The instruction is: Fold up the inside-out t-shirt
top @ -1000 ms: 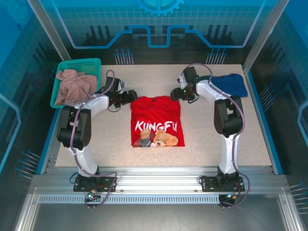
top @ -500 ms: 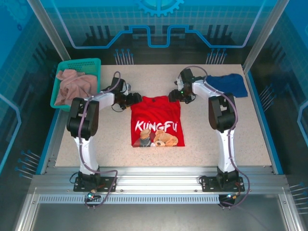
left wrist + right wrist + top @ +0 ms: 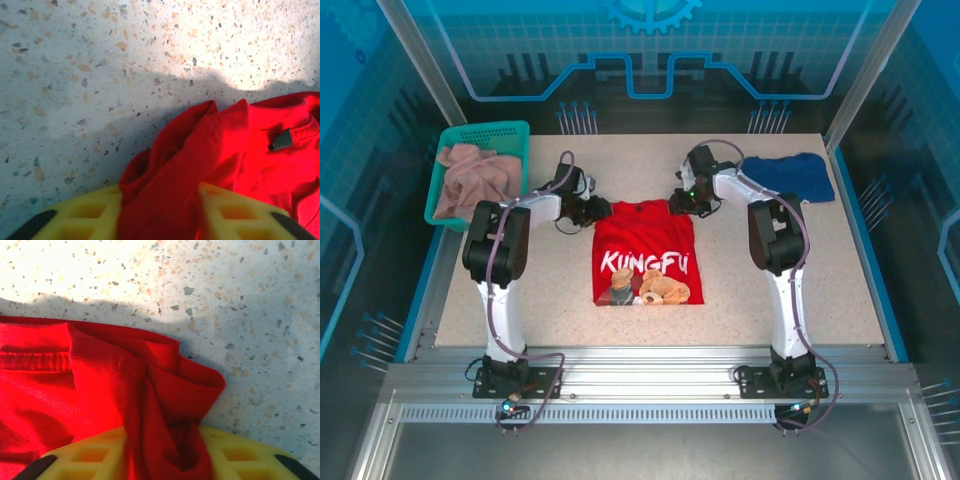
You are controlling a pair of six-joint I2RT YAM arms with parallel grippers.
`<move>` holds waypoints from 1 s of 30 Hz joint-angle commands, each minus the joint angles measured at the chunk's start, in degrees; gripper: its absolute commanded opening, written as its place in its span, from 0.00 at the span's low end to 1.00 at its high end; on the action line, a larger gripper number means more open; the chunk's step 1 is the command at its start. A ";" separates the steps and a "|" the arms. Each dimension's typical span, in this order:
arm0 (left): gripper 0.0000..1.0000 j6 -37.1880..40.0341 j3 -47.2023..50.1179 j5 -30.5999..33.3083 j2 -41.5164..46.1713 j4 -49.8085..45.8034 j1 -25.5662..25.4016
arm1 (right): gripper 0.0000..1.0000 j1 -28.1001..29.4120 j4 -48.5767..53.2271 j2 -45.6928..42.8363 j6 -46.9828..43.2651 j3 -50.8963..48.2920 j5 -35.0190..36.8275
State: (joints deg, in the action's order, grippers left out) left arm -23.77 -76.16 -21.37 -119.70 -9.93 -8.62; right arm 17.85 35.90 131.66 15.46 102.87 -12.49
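Note:
The inside-out t-shirt [image 3: 643,252] is bright red with a white and orange print, lying folded narrow in the middle of the table. My left gripper [image 3: 604,211] is at its far left corner, shut on a bunch of the red cloth [image 3: 165,175] between its yellow fingers [image 3: 85,212]. My right gripper [image 3: 677,203] is at the far right corner, shut on a gathered fold of the same shirt [image 3: 165,405], which fills the gap between its yellow fingers [image 3: 235,455]. A small dark tag [image 3: 281,140] lies near the collar.
A green basket [image 3: 448,150] holding a pale pinkish-beige garment [image 3: 470,178] stands at the far left. A dark blue t-shirt [image 3: 790,175] lies at the far right, close behind my right arm. The speckled table [image 3: 550,300] shows around the shirt.
Both grippers have moved inward onto the shirt's far corners and closed on the red cloth. The shirt itself lies where it did.

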 commanded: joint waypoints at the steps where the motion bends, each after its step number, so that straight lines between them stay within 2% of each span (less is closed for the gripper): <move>1: 0.26 0.04 -0.30 -4.73 -3.25 0.53 -1.53 | 0.29 1.20 -1.05 3.09 0.63 0.26 -3.15; 3: 0.19 -0.09 -0.63 -4.76 -3.50 0.68 -1.48 | 0.22 1.13 -3.05 2.71 0.46 -0.42 -3.67; 6: 0.01 -0.31 -0.98 -5.01 -3.08 1.78 -1.12 | 0.09 0.55 -7.22 1.90 0.95 -2.02 -5.44; 7: 0.00 -0.60 -0.81 -5.54 -2.85 2.77 -0.75 | 0.07 0.23 -8.65 0.51 1.35 -2.67 -5.72; 10: 0.00 -1.44 -0.68 -7.20 -1.41 5.92 0.41 | 0.00 -1.04 -13.46 -2.41 2.49 -4.80 -7.26; 14: 0.00 -2.67 -3.22 -8.65 1.25 9.67 1.65 | 0.00 -2.81 -19.00 -5.63 4.58 -4.25 -10.10; 18: 0.00 -2.79 -11.30 -8.70 3.12 8.63 2.59 | 0.00 -3.93 -22.78 -8.04 5.80 0.17 -11.50; 24: 0.00 -2.11 -26.01 -8.34 4.93 3.11 3.35 | 0.00 -5.00 -21.27 -10.45 4.31 11.25 -12.87; 27: 0.00 -1.45 -26.44 -8.77 7.39 2.61 3.35 | 0.00 -5.13 -21.13 -13.16 2.11 11.82 -13.97; 30: 0.00 -0.92 -20.72 -9.37 11.73 4.34 3.35 | 0.00 -5.10 -23.01 -17.64 0.63 6.44 -15.98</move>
State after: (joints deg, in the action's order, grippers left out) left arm -25.50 -100.33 -28.42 -111.77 -4.82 -5.61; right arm 13.32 14.85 118.56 18.46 112.29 -24.88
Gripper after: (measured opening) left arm 0.070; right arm 0.079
